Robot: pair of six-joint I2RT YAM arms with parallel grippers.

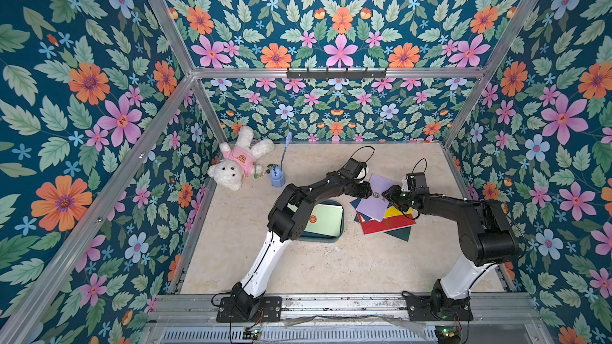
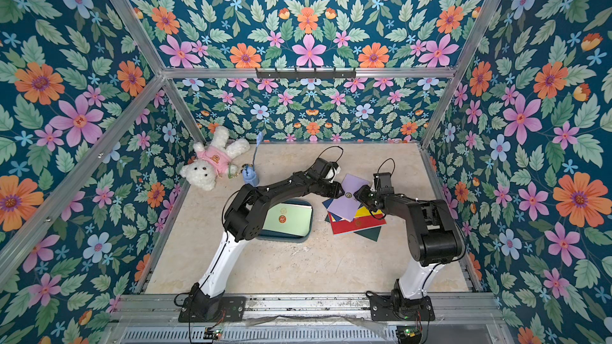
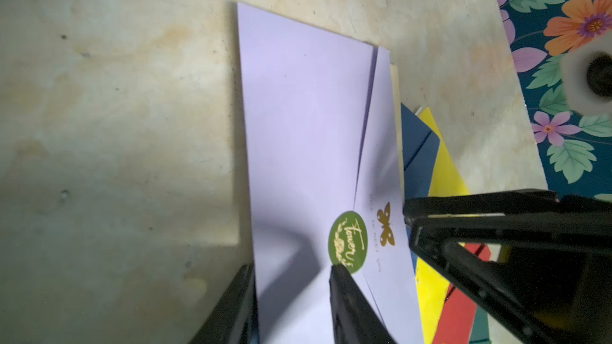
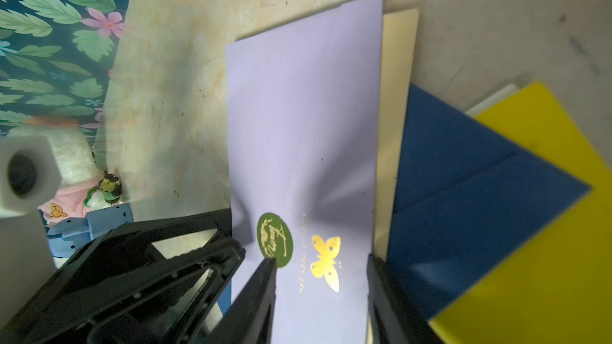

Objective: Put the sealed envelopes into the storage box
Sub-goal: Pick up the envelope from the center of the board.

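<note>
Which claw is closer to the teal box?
Left. The left gripper is at the lilac envelope's edge facing the storage box; the right gripper is at the opposite edge.

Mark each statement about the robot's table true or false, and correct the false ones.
1. A light green envelope lies in the storage box. True.
2. The lilac envelope lies on top of the pile. True.
3. The lilac envelope's seal is red. False: it is green with gold lettering.
4. The teddy bear lies in the storage box. False: it lies on the table, near the far left corner.
5. The left gripper and the right gripper are both at the lilac envelope. True.
</note>
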